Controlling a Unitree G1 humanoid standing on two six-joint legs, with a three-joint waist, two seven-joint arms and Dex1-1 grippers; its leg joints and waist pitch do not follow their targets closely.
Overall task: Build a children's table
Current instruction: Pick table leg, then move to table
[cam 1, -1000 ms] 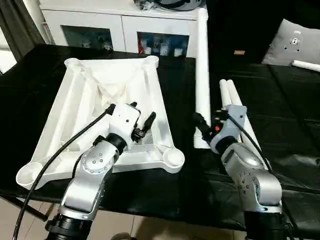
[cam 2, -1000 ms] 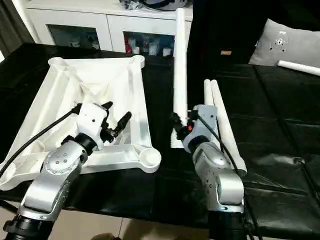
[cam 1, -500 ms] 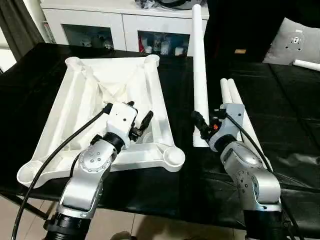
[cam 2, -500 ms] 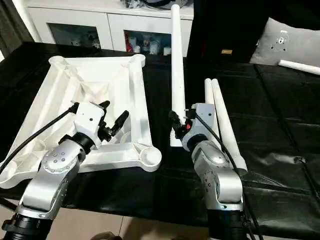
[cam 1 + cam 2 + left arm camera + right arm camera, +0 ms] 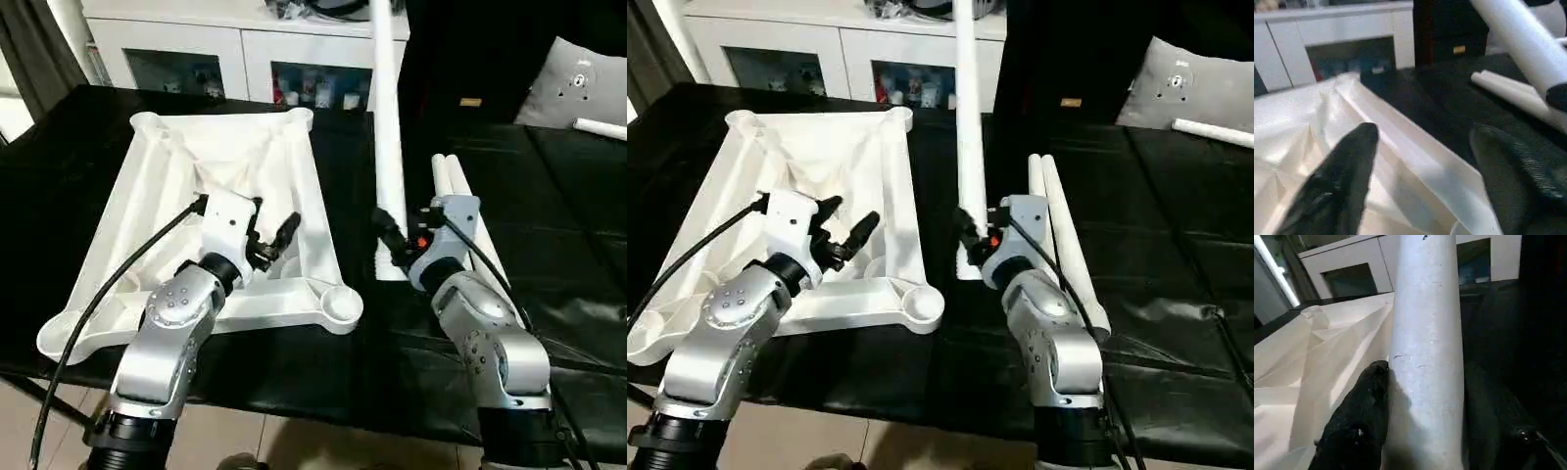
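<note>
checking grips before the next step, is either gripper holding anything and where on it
The right gripper clamps a white leg near its lower end, the leg rising steeply. The left gripper is open above the tabletop, holding nothing.

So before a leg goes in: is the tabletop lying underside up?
Yes. The tabletop lies underside up: its ribs and open corner sockets face upward.

Black-draped table (image 5: pixel 294 367) under upturned white tabletop (image 5: pixel 235 166) and three loose legs (image 5: pixel 460 211)
</note>
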